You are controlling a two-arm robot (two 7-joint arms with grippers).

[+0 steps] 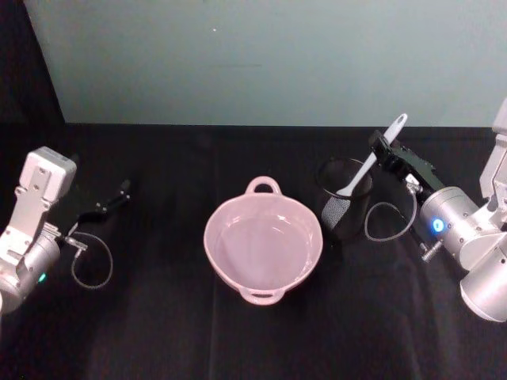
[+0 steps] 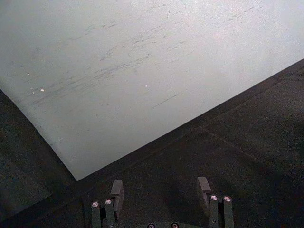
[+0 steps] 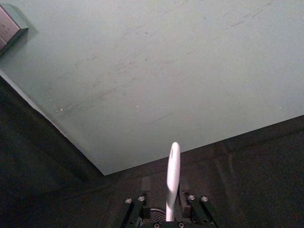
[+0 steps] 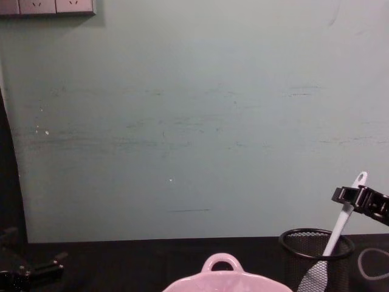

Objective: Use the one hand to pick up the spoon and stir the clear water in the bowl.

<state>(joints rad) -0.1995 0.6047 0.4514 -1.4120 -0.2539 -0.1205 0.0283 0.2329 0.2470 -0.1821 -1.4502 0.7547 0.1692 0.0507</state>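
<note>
The white spoon (image 1: 366, 168) stands tilted in a black wire-mesh cup (image 1: 347, 215), its blade down inside and its handle end pointing up and right. My right gripper (image 1: 382, 147) sits on the upper handle, its fingers closed in on both sides of the spoon (image 3: 173, 171). From the chest the spoon (image 4: 341, 224) rises out of the cup (image 4: 299, 252) through the right gripper (image 4: 349, 196). The pink bowl (image 1: 210, 237), holding clear water, stands left of the cup; its loop handle (image 4: 222, 263) shows low in the chest view. My left gripper (image 1: 116, 198) rests open at the far left.
A black cloth covers the table (image 1: 158, 332), with a pale green wall (image 1: 261, 55) right behind it. Loose cable loops hang by each wrist (image 1: 388, 222). The left gripper (image 2: 160, 187) faces bare cloth and wall. Wall sockets (image 4: 48, 6) sit high up.
</note>
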